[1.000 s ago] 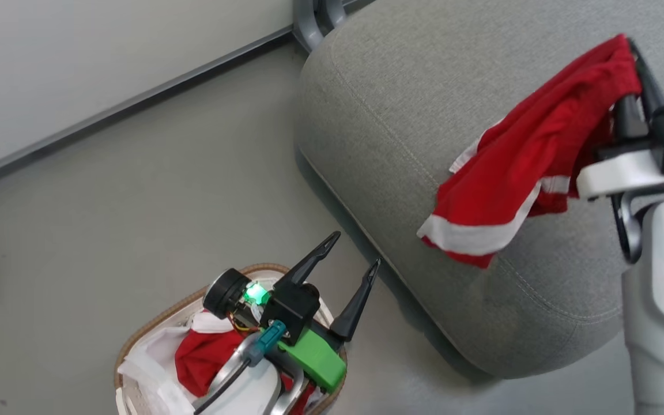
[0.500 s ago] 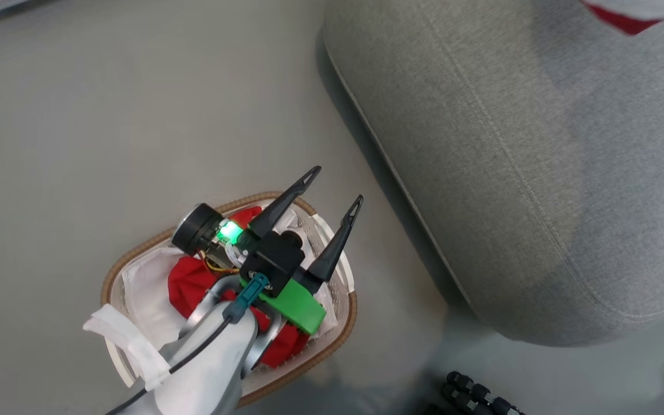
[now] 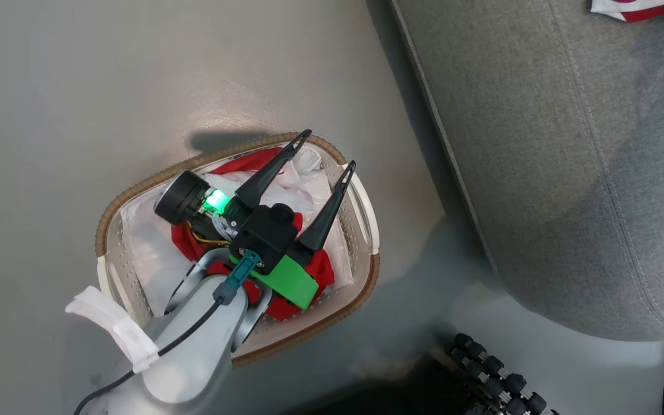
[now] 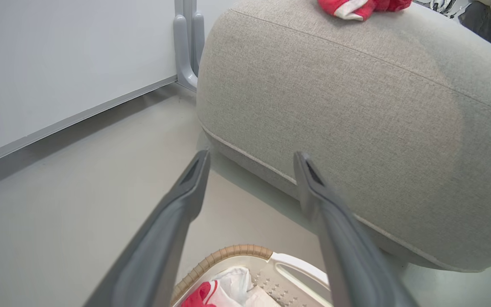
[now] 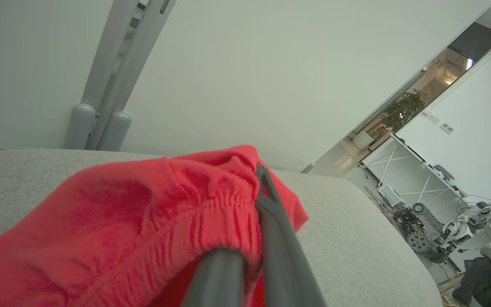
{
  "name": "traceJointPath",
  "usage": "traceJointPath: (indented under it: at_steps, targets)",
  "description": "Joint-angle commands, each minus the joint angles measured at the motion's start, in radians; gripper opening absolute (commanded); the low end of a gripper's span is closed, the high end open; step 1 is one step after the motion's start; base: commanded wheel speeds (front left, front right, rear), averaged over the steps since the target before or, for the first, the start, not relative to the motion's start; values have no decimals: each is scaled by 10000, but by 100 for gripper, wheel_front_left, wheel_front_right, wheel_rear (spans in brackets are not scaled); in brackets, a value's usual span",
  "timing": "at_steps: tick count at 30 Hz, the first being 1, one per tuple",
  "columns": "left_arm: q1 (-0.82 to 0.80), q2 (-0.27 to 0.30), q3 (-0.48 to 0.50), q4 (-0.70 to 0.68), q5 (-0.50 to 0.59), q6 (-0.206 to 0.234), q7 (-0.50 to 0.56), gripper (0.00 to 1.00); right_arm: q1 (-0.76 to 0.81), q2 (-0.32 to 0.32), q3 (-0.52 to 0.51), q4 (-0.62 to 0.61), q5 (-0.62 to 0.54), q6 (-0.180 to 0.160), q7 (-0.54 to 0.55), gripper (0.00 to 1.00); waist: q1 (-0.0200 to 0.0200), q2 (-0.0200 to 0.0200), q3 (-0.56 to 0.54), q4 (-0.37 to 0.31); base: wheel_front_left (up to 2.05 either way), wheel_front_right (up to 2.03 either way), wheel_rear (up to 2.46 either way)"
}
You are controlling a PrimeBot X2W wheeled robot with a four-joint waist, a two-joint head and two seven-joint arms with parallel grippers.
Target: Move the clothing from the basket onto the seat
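currently: left gripper over basket, jaws apart, poised for red garment inside. right gripper jaws clamped on striped garment atop seat, likely for release.

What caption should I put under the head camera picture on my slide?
Open left gripper poised over red clothing in the basket, beside the grey seat.

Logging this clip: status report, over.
Left gripper open over basket. Red cloth inside, liner bunched around it. Right gripper shut on red garment on seat.
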Motion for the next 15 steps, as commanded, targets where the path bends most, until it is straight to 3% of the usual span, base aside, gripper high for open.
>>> traceJointPath:
  at_steps: [1, 3, 5, 6, 7, 8, 9, 15]
  targets:
    - [-193, 77, 27, -12, 49, 40, -2, 100, 111, 78, -73, 49, -36, -14, -5, 0, -2, 0, 296, 153, 0, 0, 0]
    - [-190, 85, 24, 19, 24, 78, 0, 100, 308, 242, -87, 80, 27, -14, -5, 0, -2, 0, 300, 133, 0, 0, 0]
    - [-181, 58, 7, 42, -13, 104, 0, 100, 467, 309, -88, 122, 12, -14, -5, 20, -2, 0, 279, 111, 0, 0, 0]
    - [-175, 40, 0, 56, -38, 103, -2, 100, 533, 358, -68, 155, 13, -14, -5, 39, -2, 0, 257, 97, 0, 0, 0]
    - [-168, 29, -10, 77, -51, 104, -2, 100, 603, 384, -31, 172, 8, -14, -5, 48, -2, 0, 235, 87, 0, 0, 0]
    - [-158, 20, -21, 105, -59, 103, -2, 100, 702, 417, 31, 195, -5, -14, -5, 95, -2, 0, 195, 73, 0, 0, 0]
    - [-149, 11, -28, 145, -77, 102, -2, 100, 803, 449, 87, 196, 7, -14, -5, 100, -2, 0, 145, 62, 0, 0, 0]
    - [6, -67, -53, 276, -225, 82, -2, 100, 1578, 609, 381, -3, 102, -14, -5, 100, -2, 0, -292, 40, 0, 0, 0]
